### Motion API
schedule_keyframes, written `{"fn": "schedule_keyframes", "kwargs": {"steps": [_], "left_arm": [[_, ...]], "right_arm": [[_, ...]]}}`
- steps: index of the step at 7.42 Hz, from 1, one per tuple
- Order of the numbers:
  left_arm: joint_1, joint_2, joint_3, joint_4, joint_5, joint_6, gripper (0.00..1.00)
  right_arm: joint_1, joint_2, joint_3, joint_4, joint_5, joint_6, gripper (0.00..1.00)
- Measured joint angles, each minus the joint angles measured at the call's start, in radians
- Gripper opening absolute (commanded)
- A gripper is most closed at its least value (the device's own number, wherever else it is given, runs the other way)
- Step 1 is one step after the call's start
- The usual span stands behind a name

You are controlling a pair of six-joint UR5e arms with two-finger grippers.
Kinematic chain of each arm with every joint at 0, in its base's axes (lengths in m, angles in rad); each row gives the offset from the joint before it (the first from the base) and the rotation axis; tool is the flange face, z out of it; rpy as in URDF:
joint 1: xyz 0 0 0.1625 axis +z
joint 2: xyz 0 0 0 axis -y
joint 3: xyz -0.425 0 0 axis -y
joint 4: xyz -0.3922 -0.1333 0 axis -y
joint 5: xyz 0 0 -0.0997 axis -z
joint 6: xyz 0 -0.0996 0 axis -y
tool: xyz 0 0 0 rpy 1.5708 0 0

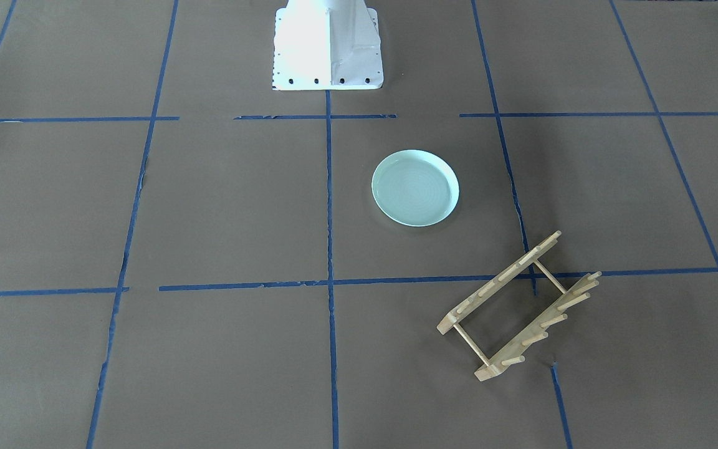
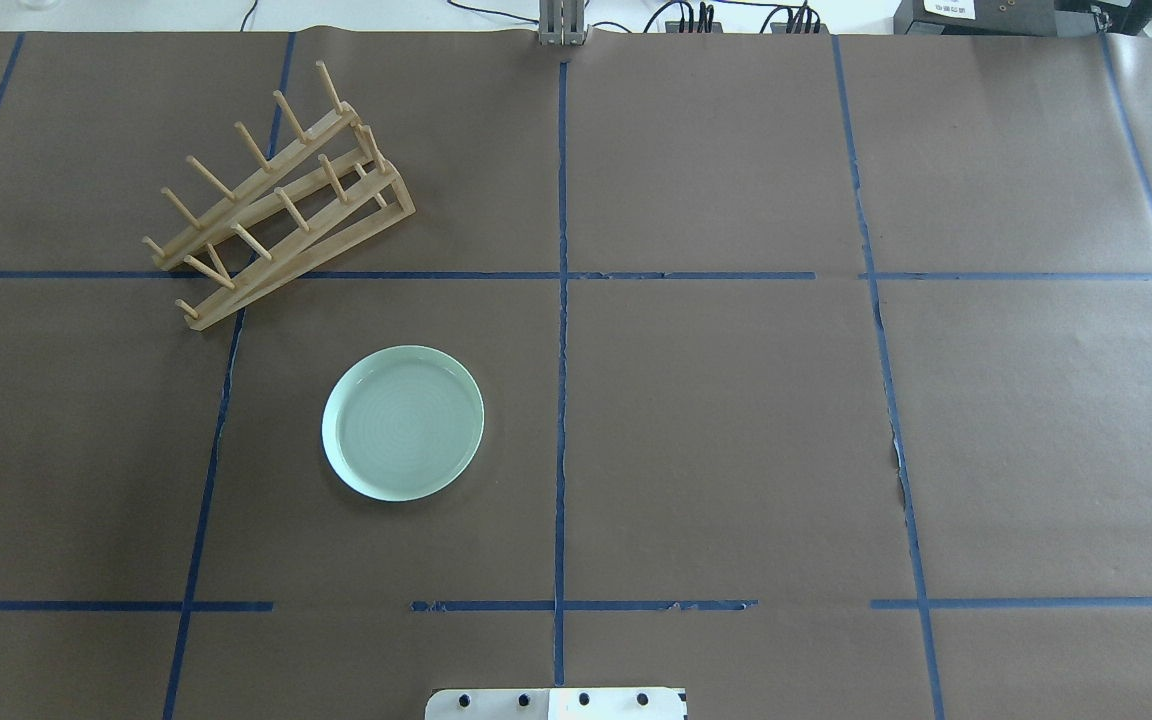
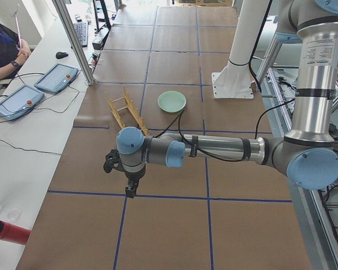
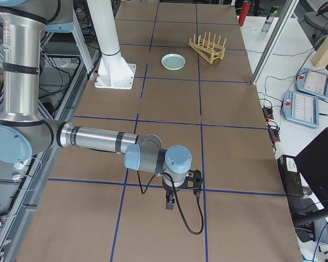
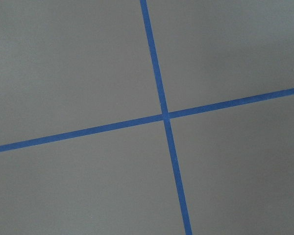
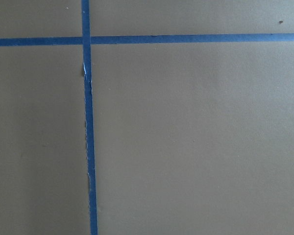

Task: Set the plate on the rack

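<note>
The pale mint-green plate (image 1: 415, 188) lies flat, rim up, on the brown paper near the table's middle; it also shows in the overhead view (image 2: 403, 422). The light wooden rack (image 1: 499, 280) stands apart from it, set at an angle on the robot's left far side (image 2: 301, 262). My left gripper (image 3: 131, 188) shows only in the exterior left view, far from both, hanging over the paper. My right gripper (image 4: 170, 204) shows only in the exterior right view, at the table's other end. I cannot tell whether either is open or shut. Both wrist views show only paper and tape.
Blue tape lines (image 2: 562, 300) grid the brown paper. The white robot base (image 1: 326, 47) stands at the table's near edge. Teach pendants (image 3: 57, 77) and cables lie on the side bench, where a person sits. A red cylinder (image 3: 10, 232) lies at the table's left end.
</note>
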Motion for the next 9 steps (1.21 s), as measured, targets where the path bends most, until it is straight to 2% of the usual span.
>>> {"fn": "schedule_keyframes", "kwargs": {"steps": [4, 6, 7, 9], "left_arm": [[0.001, -0.004, -0.003, -0.006, -0.009, -0.005, 1.00], [0.007, -0.002, -0.053, -0.025, -0.004, -0.008, 1.00], [0.026, -0.007, -0.100, -0.040, -0.004, -0.049, 1.00], [0.122, -0.040, -0.196, -0.062, 0.006, -0.293, 1.00]], "right_arm": [[0.000, 0.000, 0.000, 0.000, 0.000, 0.000, 1.00], [0.000, 0.000, 0.000, 0.000, 0.000, 0.000, 1.00], [0.000, 0.000, 0.001, 0.000, 0.000, 0.000, 1.00], [0.001, 0.000, 0.001, 0.000, 0.000, 0.000, 1.00]]}}
